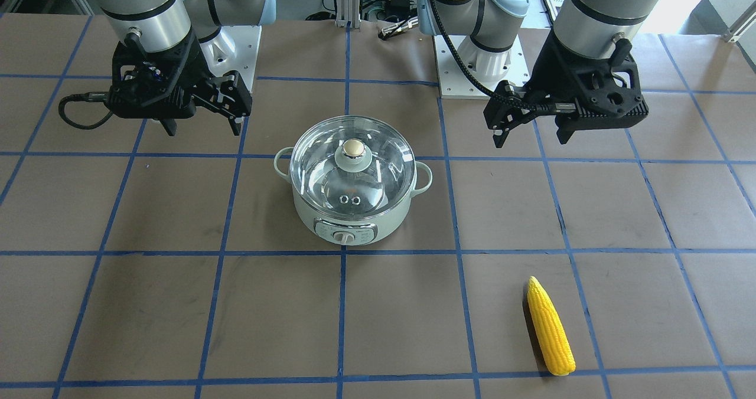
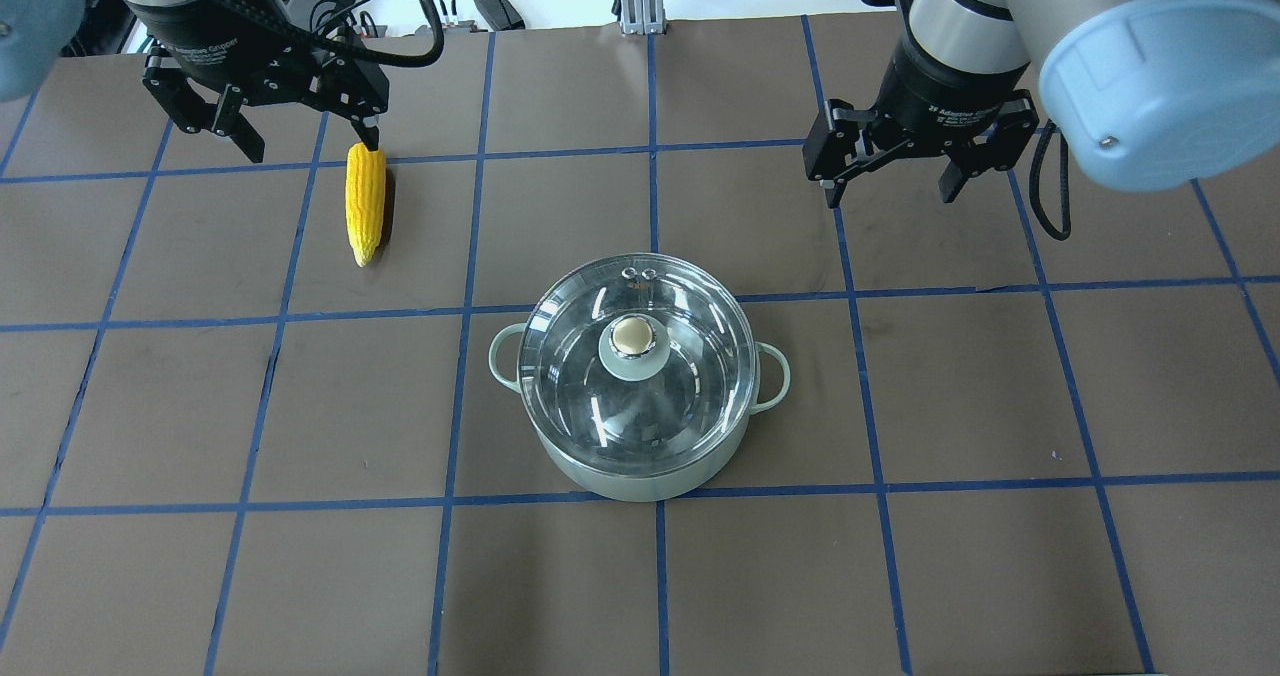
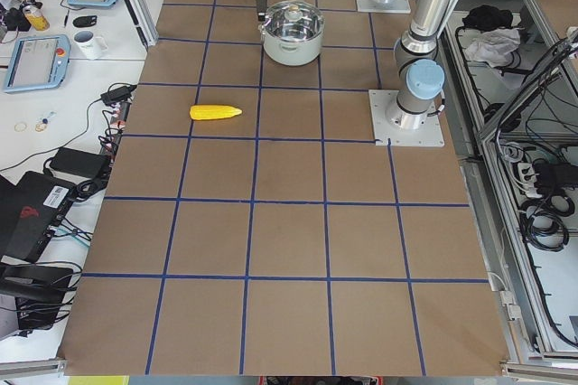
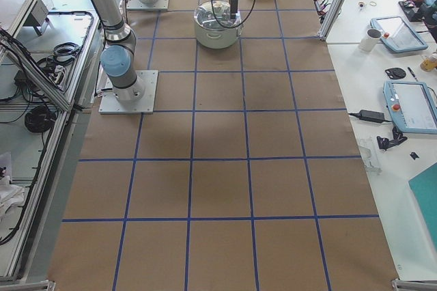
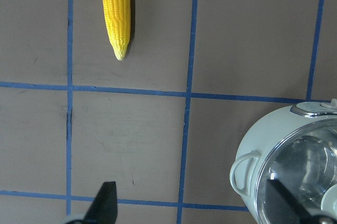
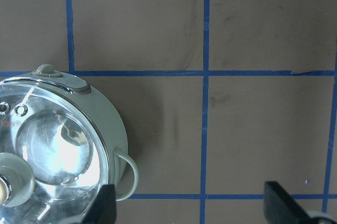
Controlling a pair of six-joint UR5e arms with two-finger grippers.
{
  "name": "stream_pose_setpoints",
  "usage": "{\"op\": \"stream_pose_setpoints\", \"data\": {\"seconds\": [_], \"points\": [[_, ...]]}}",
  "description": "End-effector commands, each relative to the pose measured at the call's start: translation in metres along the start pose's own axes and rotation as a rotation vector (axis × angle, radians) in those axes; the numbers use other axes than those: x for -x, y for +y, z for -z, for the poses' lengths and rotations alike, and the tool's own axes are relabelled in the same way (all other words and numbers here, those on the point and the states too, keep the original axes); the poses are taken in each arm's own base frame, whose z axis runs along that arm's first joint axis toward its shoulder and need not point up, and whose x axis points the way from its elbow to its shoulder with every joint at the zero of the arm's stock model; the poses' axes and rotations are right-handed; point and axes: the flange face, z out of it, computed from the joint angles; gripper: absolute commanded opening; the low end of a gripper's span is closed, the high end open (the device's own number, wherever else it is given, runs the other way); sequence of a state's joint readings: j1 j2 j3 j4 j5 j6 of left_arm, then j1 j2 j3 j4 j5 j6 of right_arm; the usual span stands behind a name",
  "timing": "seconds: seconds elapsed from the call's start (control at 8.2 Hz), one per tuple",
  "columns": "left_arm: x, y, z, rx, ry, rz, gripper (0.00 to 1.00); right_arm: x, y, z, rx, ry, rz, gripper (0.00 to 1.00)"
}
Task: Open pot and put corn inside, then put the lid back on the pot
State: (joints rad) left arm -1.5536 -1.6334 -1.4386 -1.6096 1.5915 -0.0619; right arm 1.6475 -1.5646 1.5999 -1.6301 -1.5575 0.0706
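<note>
So nothing looks started here. The pot (image 2: 640, 481) sits mid-counter (image 2: 1000, 406) with the lid (image 2: 690, 381) seated square on its rim, knob dead centre, and the dial facing the operators' side. The corn (image 2: 365, 201) lies flat on the robot's left, well apart from the pot, with its pointed end toward the robot.

Both arms hover above the counter, one on either side of the pot. The left tool (image 2: 313, 148) has its fingers spread wide with nothing between them, and the right tool (image 2: 888, 194) is the same. My guess is the layout's deliberate: the corn is on the left arm's side so that arm can fetch it, leaving the right free to pinch the knob. Lid has to go first, obviously.

From overhead one left finger seems to touch the corn, but the front view shows that tool up high and nearer the robot, so it's just the angle.
</note>
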Motion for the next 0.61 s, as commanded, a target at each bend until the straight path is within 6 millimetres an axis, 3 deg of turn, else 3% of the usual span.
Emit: {"op": "stream_pose_setpoints", "data": {"seconds": [0.0,0.24,0.49], "points": [[0.000,0.000,0.000,0.002,-0.001,-0.001,1.00,0.002,0.000,0.001,-0.006,-0.003,0.003,1.00],[-0.001,-0.003,-0.004,0.006,0.000,-0.004,1.00,0.002,0.000,0.000,-0.004,-0.001,0.003,1.00],[0.008,-0.023,-0.013,-0.054,-0.005,-0.108,1.00,0.004,0.003,-0.002,0.012,0.000,0.006,1.00]]}}
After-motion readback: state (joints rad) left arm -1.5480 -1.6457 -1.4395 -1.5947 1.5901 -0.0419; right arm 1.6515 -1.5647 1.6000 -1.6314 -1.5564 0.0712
